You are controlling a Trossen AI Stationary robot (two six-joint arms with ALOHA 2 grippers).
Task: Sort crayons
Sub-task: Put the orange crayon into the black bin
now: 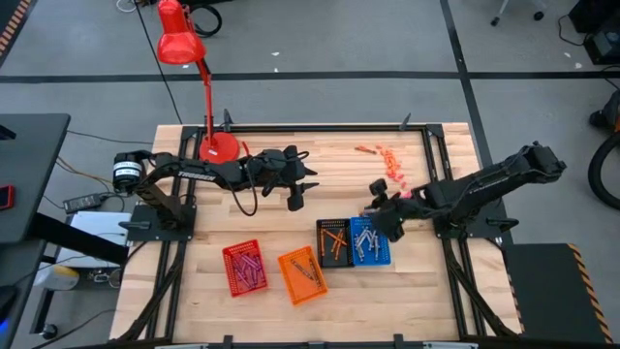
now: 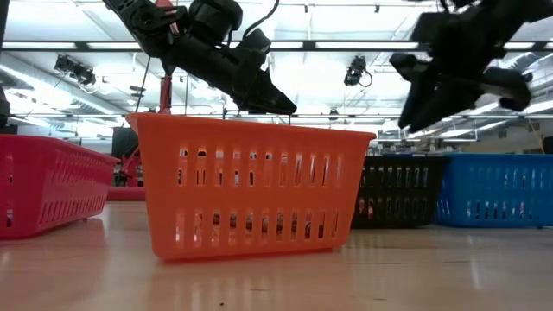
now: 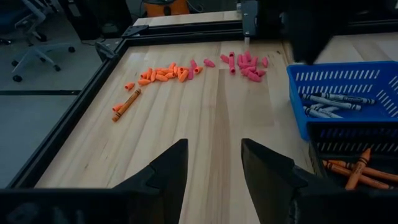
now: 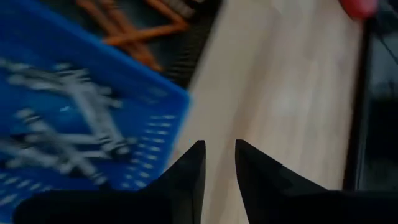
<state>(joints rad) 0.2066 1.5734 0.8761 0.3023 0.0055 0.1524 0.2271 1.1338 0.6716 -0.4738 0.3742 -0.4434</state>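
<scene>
A loose orange crayon and small orange and pink pencil-cap erasers lie on the table at its far right side, also in the high view [image 1: 387,160]. Silvery crayons [image 3: 331,103] lie in the blue basket [image 1: 368,240], orange ones [image 3: 352,172] in the black basket [image 1: 333,241]. My left gripper [image 1: 296,191] hangs open and empty over the table's middle, its fingers [image 3: 214,163] pointing toward the loose crayon and erasers. My right gripper [image 1: 374,206] hovers over the blue basket's far edge [image 4: 177,102], its fingers [image 4: 219,163] a little apart with nothing between them.
A red basket [image 1: 244,268] and an orange basket [image 1: 302,274], both holding crayons, stand near the front edge. A red desk lamp [image 1: 201,87] stands with its base [image 1: 218,146] at the far left. A black frame [image 1: 426,165] borders the table.
</scene>
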